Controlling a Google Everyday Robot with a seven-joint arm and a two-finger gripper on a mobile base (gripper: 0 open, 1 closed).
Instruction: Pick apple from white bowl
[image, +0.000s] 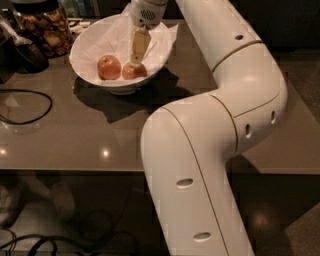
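Big white arm hogging most of the shot, elbow folded low in front, forearm running back up and over to the bowl. Probably bent that way so the wrist can come at the bowl from straight above instead of from the side.

Then the grey table, glossy, with a few light glints on it.

On it, a little left of centre, the white bowl, wide and deep, lined with crinkled white paper that pokes out over the right rim. Walls that deep make top-down look like the only sensible way in.

Left of the bowl, a jar of brownish snacks, close to the rim but out of the arm's way. Nearer the front, a black cable looping on the table, well apart from anything that matters.

Next, the gripper, hanging inside the bowl's mouth and pointing down, lower end right over the smaller fruit. Touching or just above, hard to call. No telling how open it is from this angle either, and nothing obviously held.

Two fruits at the bottom, just beside each other, maybe touching. Rounder red apple on the left, not the one wanted. The apple, flatter and orange-golden, on the right, down in the bowl directly beneath the gripper. Guessing the grab isn't done yet. Main risk looks like nudging the red neighbour or snagging paper.
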